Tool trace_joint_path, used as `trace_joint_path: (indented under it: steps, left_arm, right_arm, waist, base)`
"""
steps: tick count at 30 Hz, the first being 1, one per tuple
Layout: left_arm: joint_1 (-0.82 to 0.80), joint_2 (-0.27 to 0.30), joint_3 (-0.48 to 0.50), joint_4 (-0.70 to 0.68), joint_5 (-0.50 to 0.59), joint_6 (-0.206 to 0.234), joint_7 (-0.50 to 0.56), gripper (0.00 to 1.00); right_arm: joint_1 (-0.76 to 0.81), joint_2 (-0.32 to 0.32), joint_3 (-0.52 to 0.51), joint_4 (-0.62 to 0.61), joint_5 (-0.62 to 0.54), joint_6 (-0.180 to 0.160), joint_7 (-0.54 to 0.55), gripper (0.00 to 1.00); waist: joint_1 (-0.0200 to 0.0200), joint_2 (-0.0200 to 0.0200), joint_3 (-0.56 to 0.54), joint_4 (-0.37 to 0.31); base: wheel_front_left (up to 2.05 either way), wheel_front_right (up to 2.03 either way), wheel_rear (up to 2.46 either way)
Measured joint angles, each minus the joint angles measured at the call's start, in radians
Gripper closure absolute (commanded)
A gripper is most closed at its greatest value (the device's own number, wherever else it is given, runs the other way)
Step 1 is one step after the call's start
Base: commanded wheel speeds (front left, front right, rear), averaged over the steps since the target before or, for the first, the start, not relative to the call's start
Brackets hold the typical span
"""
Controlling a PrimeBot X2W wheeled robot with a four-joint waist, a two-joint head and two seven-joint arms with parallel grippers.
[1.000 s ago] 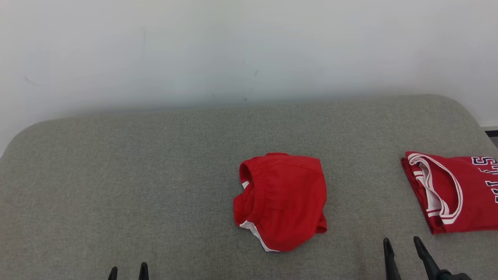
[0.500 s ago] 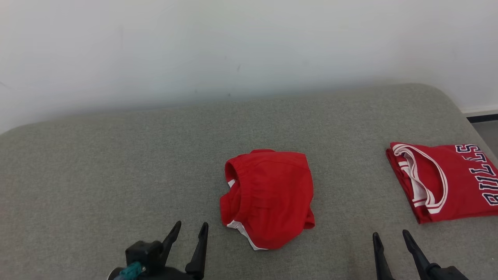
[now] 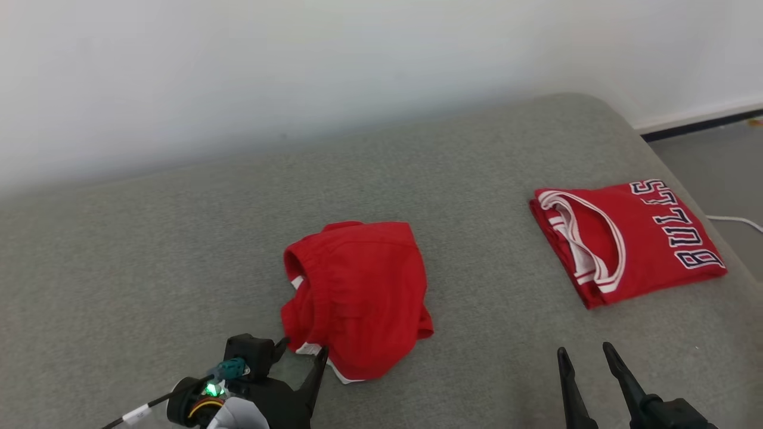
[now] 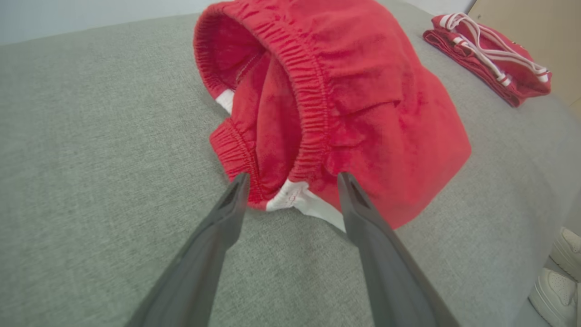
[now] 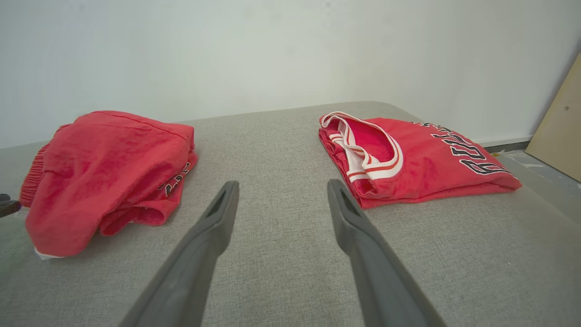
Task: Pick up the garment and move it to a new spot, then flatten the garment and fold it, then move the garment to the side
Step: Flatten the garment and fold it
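The garment (image 3: pixel 357 292), crumpled red shorts with an elastic waistband and white trim, lies in a heap mid-way across the grey padded surface (image 3: pixel 149 238). My left gripper (image 3: pixel 301 348) is open, its fingertips at the heap's near-left edge. In the left wrist view the garment (image 4: pixel 363 91) lies just ahead of the left gripper (image 4: pixel 294 177), the waistband's near end and the white hem between the two tips. My right gripper (image 3: pixel 584 351) is open over bare fabric, well right of the heap. From the right wrist view the right gripper (image 5: pixel 282 184) has the garment (image 5: pixel 104 168) at its left.
A folded red jersey (image 3: pixel 626 238) with dark lettering lies near the surface's right edge, also the jersey (image 5: pixel 417 159) in the right wrist view. A white wall runs behind. Grey floor (image 3: pixel 715 149) with a white cable (image 3: pixel 736 220) lies beyond the right edge. White shoes (image 4: pixel 558 272) stand below.
The head camera has swung, shifting the whole picture left. My left gripper has come forward from the bottom edge up to the shorts' near-left edge. The right gripper has hardly moved.
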Motion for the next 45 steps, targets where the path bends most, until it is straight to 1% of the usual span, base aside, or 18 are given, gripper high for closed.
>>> trace_joint_path:
  steps: [2,8,9,10,11,13,16,18,20,25,28,32,33,35,37,39,42,45]
  left_arm:
    - [-0.015,0.012,-0.019,0.024,0.009,0.0,0.002,0.0]
    - [-0.054,0.013,-0.026,0.082,0.001,0.0,-0.016,0.0]
    - [-0.058,0.013,-0.031,0.088,-0.001,0.0,-0.016,0.02]
    - [-0.061,0.013,-0.036,0.095,-0.005,0.0,-0.016,0.7]
    - [-0.062,0.013,-0.041,0.1,-0.013,0.0,-0.015,1.0]
    - [-0.066,0.012,-0.053,0.103,-0.038,0.0,-0.009,1.0]
    - [-0.074,0.009,-0.038,0.092,-0.059,0.0,-0.033,1.0]
    - [-0.079,-0.007,-0.021,0.058,-0.11,0.0,-0.047,1.0]
    - [-0.096,-0.036,-0.027,0.009,-0.144,0.0,-0.051,1.0]
    - [-0.193,-0.077,-0.069,-0.131,-0.22,0.0,-0.013,1.0]
    - [-0.262,-0.107,-0.095,-0.198,-0.285,0.0,-0.002,1.0]
    - [-0.361,-0.12,-0.13,-0.23,-0.344,0.0,-0.014,1.0]
    - [-0.382,-0.12,-0.142,-0.235,-0.36,0.006,-0.025,1.0]
    - [-0.432,-0.12,-0.18,-0.256,-0.424,0.03,-0.054,1.0]
    - [-0.493,-0.122,-0.217,-0.264,-0.446,0.068,-0.083,1.0]
    - [-0.543,-0.123,-0.249,-0.272,-0.491,0.1,-0.111,1.0]
    - [-0.582,-0.123,-0.288,-0.247,-0.493,0.16,-0.132,1.0]
    - [-0.563,-0.123,-0.302,-0.186,-0.483,0.219,-0.133,1.0]
  right_arm:
    - [-0.003,0.0,0.002,0.001,0.001,0.0,-0.003,0.0]
    - [-0.007,0.0,0.005,0.007,0.002,0.0,-0.005,0.0]
    - [-0.007,0.0,0.006,0.007,0.003,0.0,-0.007,0.0]
    - [-0.008,0.001,0.007,0.008,0.003,0.0,-0.007,0.0]
    - [-0.008,0.001,0.008,0.009,0.003,0.0,-0.009,0.0]
    - [-0.009,0.001,0.008,0.009,0.004,0.0,-0.01,0.0]
    - [-0.009,0.001,0.008,0.01,0.004,0.0,-0.011,0.0]
    - [-0.01,0.001,0.007,0.01,0.004,0.0,-0.011,0.0]
    - [-0.009,0.002,0.004,0.01,0.004,0.0,-0.011,0.0]
    - [-0.009,0.002,0.005,0.01,0.002,0.0,-0.01,0.0]
    - [-0.009,0.002,0.007,0.008,0.002,0.0,-0.01,0.0]
    - [-0.011,0.002,0.012,0.008,0.002,0.0,-0.007,0.0]
    - [-0.013,0.002,0.014,0.009,0.002,0.0,-0.007,0.0]
    - [-0.017,0.002,0.018,0.011,0.002,0.0,-0.007,0.0]
    - [-0.018,0.003,0.019,0.013,0.003,0.0,-0.007,0.0]
    - [-0.018,0.003,0.02,0.015,0.004,0.0,-0.009,0.0]
    - [-0.018,0.003,0.021,0.019,0.008,0.0,-0.011,0.0]
    - [-0.018,0.003,0.015,0.019,0.011,0.0,-0.012,0.0]
  waist:
    - [0.0,0.0,0.007,-0.02]
    - [0.0,0.0,0.027,-0.065]
    - [0.0,0.0,0.029,-0.07]
    - [0.0,0.0,0.031,-0.075]
    - [0.0,0.0,0.033,-0.079]
    - [0.0001,0.0,0.034,-0.083]
    - [0.0,0.0,0.032,-0.084]
    - [0.0,0.0,0.029,-0.082]
    - [0.0,0.0,0.026,-0.077]
    - [0.0,0.0,0.015,-0.064]
    - [0.0,0.0,0.012,-0.057]
    - [-0.0002,0.0,0.013,-0.056]
    - [-0.0001,0.0,0.014,-0.056]
    - [-0.0001,0.0,0.016,-0.059]
    - [-0.0001,0.0,0.019,-0.058]
    - [-0.0001,0.0,0.021,-0.057]
    - [-0.0001,0.0,0.021,-0.051]
    - [-0.0001,0.0,0.022,-0.038]
  base:
    - [0.0,0.0,0.0]
    - [0.0,0.0,0.0]
    - [0.0,0.0,0.0]
    - [0.0,0.0,0.0]
    - [0.0,0.0,0.0]
    - [0.0,0.0,0.0]
    - [0.0,0.0,0.0]
    - [0.0,0.0,0.0]
    - [0.0,0.0,0.0]
    - [0.0,0.0,0.0]
    - [0.0,0.0,0.0]
    - [0.0,0.0,0.0]
    - [0.0,0.0,0.0]
    - [0.0,0.0,0.0]
    - [0.0,0.0,0.0]
    - [0.0,0.0,0.0]
    - [0.0,0.0,0.0]
    - [0.0,0.0,0.0]
